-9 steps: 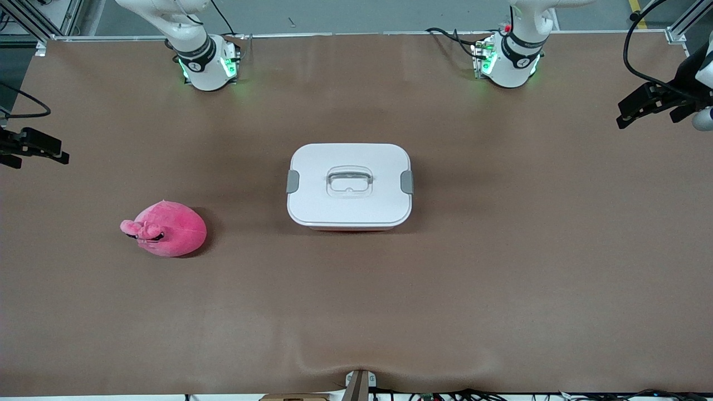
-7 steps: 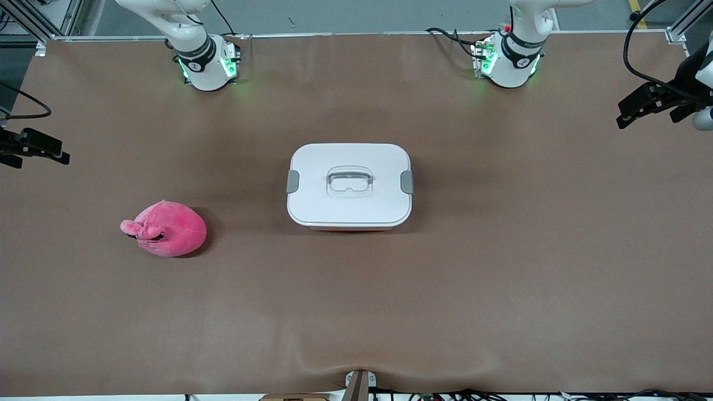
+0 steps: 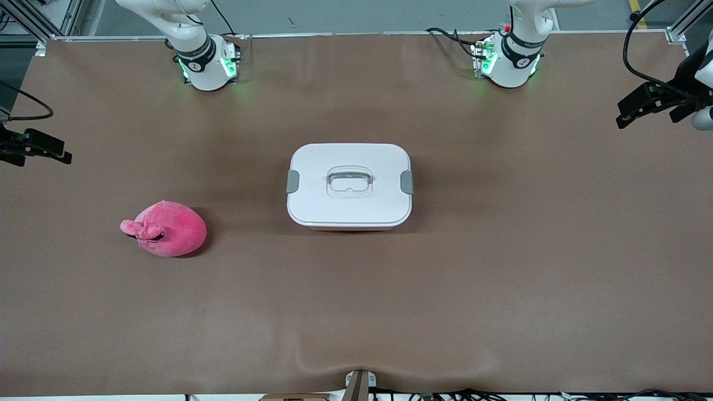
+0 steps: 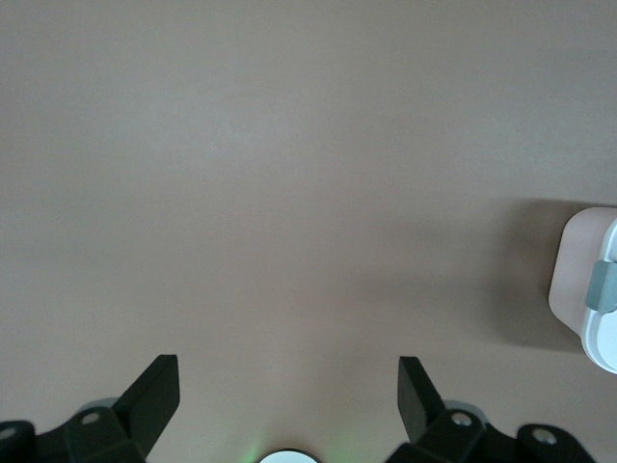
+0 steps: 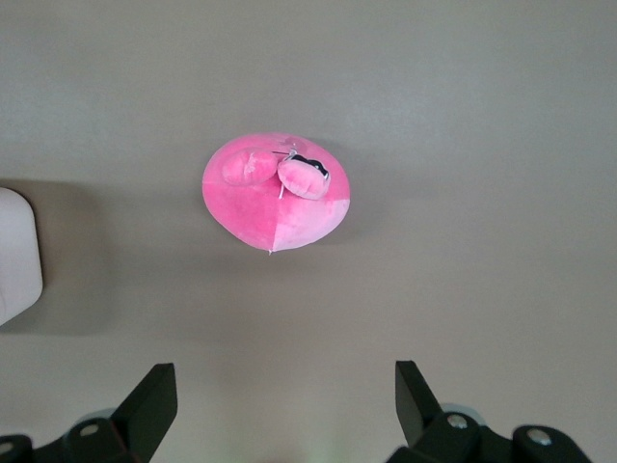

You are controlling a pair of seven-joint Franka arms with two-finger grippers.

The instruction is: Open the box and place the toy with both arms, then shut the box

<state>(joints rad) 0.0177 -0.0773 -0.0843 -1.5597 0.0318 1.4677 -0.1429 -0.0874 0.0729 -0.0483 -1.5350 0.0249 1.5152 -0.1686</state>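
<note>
Pink egg-shaped toy (image 3: 166,229) lies on counter (image 3: 501,267) toward the right arm's end, nearer the camera than closed white-lidded box (image 3: 349,186) at centre; nothing has shifted; the wrist views alone show right end effector (image 5: 284,410) and left end effector (image 4: 289,405) fingers apart, empty.

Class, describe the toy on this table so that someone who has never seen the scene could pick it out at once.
Start at the white-lidded box in the middle of the brown table. Look toward the right arm's end, slightly nearer the front camera, for the toy. It is the only bright pink, soft, egg-shaped thing, with a small snout.
</note>
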